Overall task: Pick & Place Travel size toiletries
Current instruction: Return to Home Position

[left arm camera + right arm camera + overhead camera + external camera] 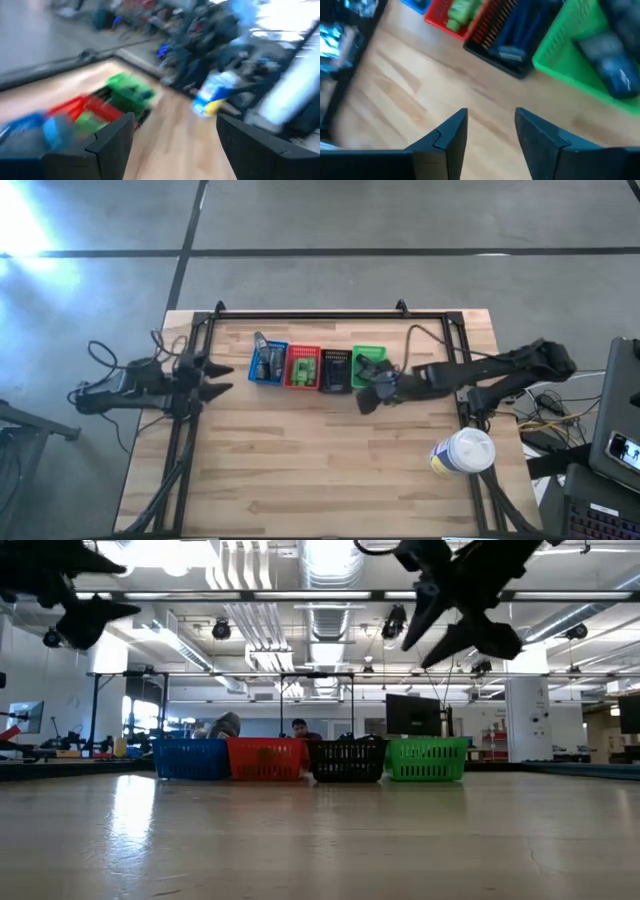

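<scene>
Right gripper [372, 392], fingers spread and empty, hovers beside the green basket [368, 356], nearer than the wider-spread left gripper [222, 378] to the toiletries [303, 370] lying in baskets [335, 372] on the counter [330, 470].

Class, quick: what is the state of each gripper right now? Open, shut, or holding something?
Left gripper: open, holding nothing.
Right gripper: open, holding nothing.

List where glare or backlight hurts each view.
High view: strong glare on the floor at the top-left corner; the table is evenly lit. Low view: ceiling lights backlight the left gripper and right gripper into silhouettes, with a sheen on the table. Left wrist view: overexposed brightness beyond the white tub. Right wrist view: even light, no glare.
</scene>
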You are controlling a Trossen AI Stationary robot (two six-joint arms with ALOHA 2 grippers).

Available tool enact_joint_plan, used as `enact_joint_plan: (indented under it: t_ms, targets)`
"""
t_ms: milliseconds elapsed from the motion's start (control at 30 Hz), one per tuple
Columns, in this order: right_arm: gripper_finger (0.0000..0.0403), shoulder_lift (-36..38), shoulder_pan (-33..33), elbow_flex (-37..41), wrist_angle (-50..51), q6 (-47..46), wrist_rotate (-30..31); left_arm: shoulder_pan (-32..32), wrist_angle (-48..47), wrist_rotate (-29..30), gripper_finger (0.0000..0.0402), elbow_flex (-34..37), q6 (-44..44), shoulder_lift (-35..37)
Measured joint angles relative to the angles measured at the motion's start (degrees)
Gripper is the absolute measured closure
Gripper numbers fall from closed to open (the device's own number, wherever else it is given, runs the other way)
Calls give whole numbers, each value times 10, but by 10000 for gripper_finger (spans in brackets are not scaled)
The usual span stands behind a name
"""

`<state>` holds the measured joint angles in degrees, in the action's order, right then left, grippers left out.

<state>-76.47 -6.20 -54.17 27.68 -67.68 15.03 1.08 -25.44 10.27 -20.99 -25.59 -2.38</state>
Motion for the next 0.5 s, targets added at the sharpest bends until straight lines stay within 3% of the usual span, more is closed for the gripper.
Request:
enact_joint_plan:
  t_ms: [67,133,267,500]
  targets:
    - [248,30,-3,23,-28,-3,-4,0,-9,18,115,12,-28,-4]
    - [253,59,-11,49,-125,78,-13,0,-14,24,115,20,-39,-11]
    - [264,129,12,141,-349,187,-100,0,9,27,115,21,-28,-10]
    - [285,233,61,334,-598,240,-106,0,10,38,115,23,-15,-8]
